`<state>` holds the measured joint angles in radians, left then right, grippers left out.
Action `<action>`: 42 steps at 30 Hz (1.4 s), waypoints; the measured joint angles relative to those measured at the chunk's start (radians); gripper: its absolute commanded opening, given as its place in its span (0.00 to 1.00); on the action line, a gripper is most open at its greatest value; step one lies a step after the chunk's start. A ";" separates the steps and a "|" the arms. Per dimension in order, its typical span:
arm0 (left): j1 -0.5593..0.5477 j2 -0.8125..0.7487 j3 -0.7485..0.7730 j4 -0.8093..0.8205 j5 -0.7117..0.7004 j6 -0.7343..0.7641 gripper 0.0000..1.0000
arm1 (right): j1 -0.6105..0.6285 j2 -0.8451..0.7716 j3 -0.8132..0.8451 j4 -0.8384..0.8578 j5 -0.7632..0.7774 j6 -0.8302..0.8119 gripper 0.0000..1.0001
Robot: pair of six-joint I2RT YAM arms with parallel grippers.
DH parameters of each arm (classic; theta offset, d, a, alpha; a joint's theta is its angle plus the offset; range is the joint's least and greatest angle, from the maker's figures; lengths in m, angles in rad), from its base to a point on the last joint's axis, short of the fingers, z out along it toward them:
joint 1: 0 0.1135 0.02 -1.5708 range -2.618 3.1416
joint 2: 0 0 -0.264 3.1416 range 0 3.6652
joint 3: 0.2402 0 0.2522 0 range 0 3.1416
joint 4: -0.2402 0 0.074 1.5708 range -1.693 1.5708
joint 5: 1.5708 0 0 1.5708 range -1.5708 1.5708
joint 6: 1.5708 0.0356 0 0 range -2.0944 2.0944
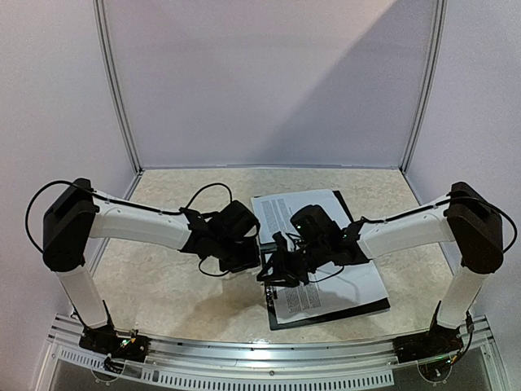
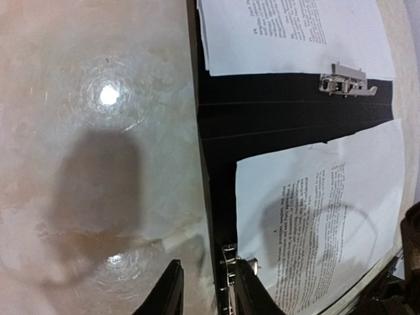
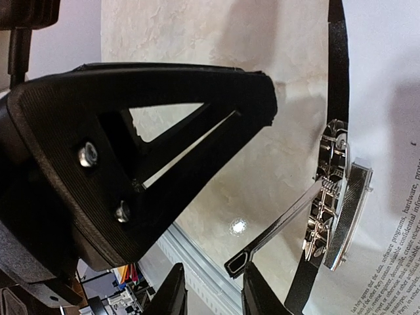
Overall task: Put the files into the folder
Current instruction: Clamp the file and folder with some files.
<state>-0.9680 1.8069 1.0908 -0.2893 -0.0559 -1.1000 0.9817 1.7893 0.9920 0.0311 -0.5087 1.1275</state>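
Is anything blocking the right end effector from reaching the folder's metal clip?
Nothing visible does. The metal clip has its lever raised, the tip at the gap between the fingers of the right end effector. Only table shows behind it, beside the folder edge.

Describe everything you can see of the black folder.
The folder is a flat black binder lying open on the table, right of centre, two creases marking its spine. Printed sheets cover both halves. One metal clip sits by a sheet's edge; another, at the folder's edge, has its lever raised. The left claw straddles that edge; contact unclear.
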 measured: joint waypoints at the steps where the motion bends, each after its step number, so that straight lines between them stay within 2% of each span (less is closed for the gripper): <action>1: 0.000 0.000 0.000 0.000 0.000 0.000 0.27 | 0.001 0.000 0.000 0.000 -0.002 0.002 0.27; 10: 0.001 0.000 0.000 0.000 0.006 0.000 0.27 | 0.001 0.000 -0.002 0.002 -0.003 0.009 0.25; 17: 0.001 0.000 0.000 0.000 0.016 0.000 0.27 | 0.002 0.000 -0.012 -0.001 -0.002 0.014 0.31; 42: 0.001 0.000 0.000 0.001 0.027 0.000 0.26 | 0.002 0.001 -0.032 0.018 -0.024 0.019 0.21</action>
<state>-0.9672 1.8069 1.0908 -0.2886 -0.0288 -1.1000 0.9836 1.7901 0.9596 0.0486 -0.5323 1.1469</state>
